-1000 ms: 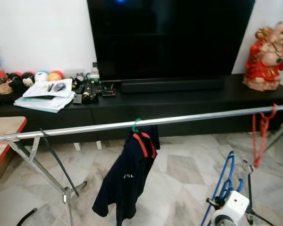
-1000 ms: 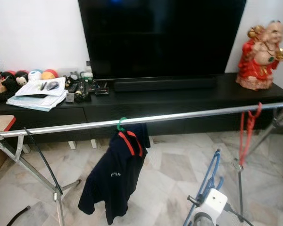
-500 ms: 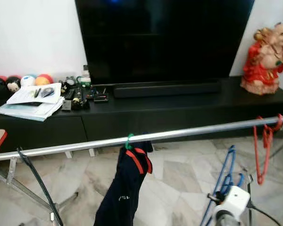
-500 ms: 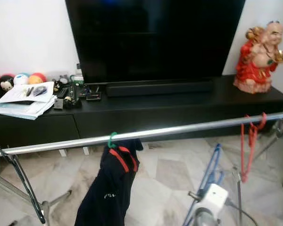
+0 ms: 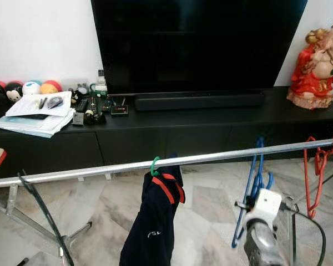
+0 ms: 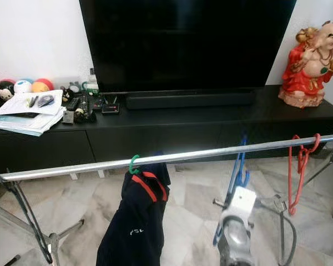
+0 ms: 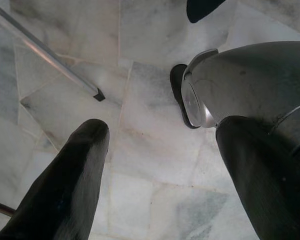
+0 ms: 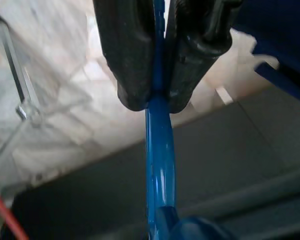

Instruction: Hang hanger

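Item: blue hanger (image 5: 256, 183), lower right of the left eye view, its hook reaching up beside the rail (image 5: 100, 169) but seemingly not yet over it.

Right claw (image 8: 157, 95): fingers clamping the hanger's blue bar between them.

Left claw (image 7: 155, 150): hanging over the floor, fingers standing apart, gripping nothing.

Also on rail: navy shirt (image 5: 152, 221) at centre, red hanger (image 5: 316, 172) at far right.

Step in hand: carrying hanger to rail. Next move is likely calling for lifting the hook above the rail, then lowering it on between shirt and red hanger.
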`<state>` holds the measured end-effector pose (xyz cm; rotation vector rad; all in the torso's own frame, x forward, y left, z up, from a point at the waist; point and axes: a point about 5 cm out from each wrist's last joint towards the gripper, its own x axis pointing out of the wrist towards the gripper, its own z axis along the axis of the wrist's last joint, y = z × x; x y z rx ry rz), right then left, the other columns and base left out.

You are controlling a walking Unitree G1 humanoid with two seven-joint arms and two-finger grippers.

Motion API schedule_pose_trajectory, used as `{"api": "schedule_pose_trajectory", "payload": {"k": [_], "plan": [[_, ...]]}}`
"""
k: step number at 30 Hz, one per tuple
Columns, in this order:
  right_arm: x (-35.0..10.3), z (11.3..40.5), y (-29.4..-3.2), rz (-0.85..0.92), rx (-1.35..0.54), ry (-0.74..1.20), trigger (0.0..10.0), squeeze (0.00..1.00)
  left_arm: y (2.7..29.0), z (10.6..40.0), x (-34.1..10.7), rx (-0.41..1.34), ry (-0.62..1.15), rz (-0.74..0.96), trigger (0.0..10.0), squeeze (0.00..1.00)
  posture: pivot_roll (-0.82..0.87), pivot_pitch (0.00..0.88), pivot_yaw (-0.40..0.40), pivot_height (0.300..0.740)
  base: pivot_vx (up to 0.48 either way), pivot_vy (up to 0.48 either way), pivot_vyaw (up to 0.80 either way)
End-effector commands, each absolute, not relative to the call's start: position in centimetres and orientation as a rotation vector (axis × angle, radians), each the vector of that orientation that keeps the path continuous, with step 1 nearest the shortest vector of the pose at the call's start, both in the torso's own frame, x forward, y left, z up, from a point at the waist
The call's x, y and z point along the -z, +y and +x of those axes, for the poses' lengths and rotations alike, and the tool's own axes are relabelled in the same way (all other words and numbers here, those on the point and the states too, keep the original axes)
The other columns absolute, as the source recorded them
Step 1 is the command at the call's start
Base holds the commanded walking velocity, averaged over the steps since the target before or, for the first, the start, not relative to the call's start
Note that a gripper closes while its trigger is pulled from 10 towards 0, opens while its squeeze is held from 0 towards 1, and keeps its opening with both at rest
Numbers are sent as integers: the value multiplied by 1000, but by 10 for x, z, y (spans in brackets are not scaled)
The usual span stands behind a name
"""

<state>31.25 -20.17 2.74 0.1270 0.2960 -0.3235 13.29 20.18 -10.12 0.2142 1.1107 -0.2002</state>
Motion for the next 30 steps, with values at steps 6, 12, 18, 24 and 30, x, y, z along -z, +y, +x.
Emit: {"api": "schedule_pose_trajectory", "payload": {"k": [6, 12, 18, 24, 30], "plan": [[-39, 329, -202, 6, 287, 373, 10000, 0, 191, 141, 101, 233, 1116, 205, 10000, 0, 118, 0, -3, 740, 0, 0, 0], [-47, 337, -201, -17, 247, 399, 10000, 0, 175, 159, 96, 249, 1088, 198, 10000, 0, 118, 0, -2, 740, 0, 0, 0], [-57, 346, -200, -45, 215, 402, 10000, 0, 155, 168, 94, 266, 1076, 189, 10000, 0, 120, 0, 0, 740, 0, 0, 0], [-62, 351, -196, -50, 170, 422, 10000, 0, 155, 167, 94, 264, 1081, 192, 10000, 0, 123, 0, 1, 740, 0, 0, 0], [-67, 356, -193, -53, 141, 425, 10000, 0, 149, 166, 95, 265, 1086, 196, 10000, 0, 126, 0, 3, 740, 0, 0, 0]]}}
